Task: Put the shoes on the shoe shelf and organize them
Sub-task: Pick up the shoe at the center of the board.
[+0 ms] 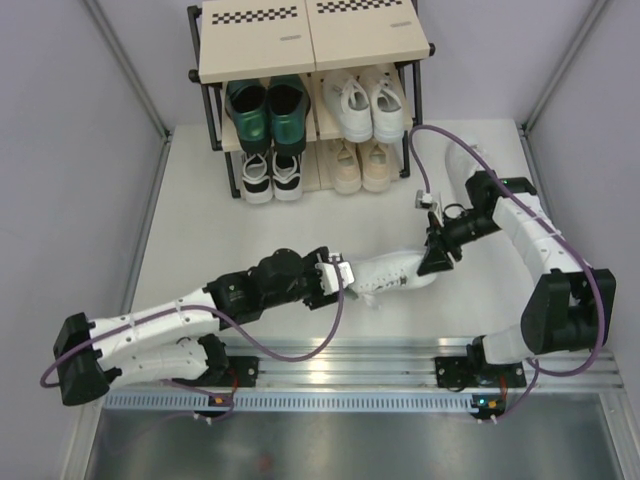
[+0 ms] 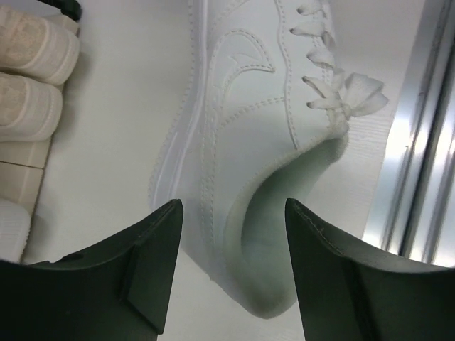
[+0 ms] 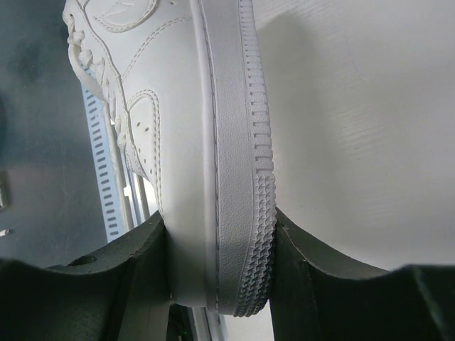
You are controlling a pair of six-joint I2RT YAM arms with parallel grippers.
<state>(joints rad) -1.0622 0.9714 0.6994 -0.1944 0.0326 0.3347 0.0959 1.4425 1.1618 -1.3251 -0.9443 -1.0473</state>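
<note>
The right gripper is clamped on the toe end of the white sneaker, one finger pressing the upper and the other the ribbed edge of the sole, with no gap on either side. The left gripper is spread wide at the heel end. Its fingers straddle the collar, and I cannot tell whether either one touches it. The sneaker lies stretched between the two arms out on the table, well short of the shoe shelf. I cannot tell whether it is lifted or resting. The main danger, as I judge it, is the thin hold. Only the tip of the toe is pinched, so the shoe's long body could swing or slide out if it is carried that way. If the left fingers close off-centre they may crush the soft collar or twist the shoe against the right's hold, and arms pulling in different directions could tear it free. On the shelf the green heeled shoes, white pair, black-and-white sneakers and beige sneakers fill the lower tiers, so a low approach risks knocking them.
</note>
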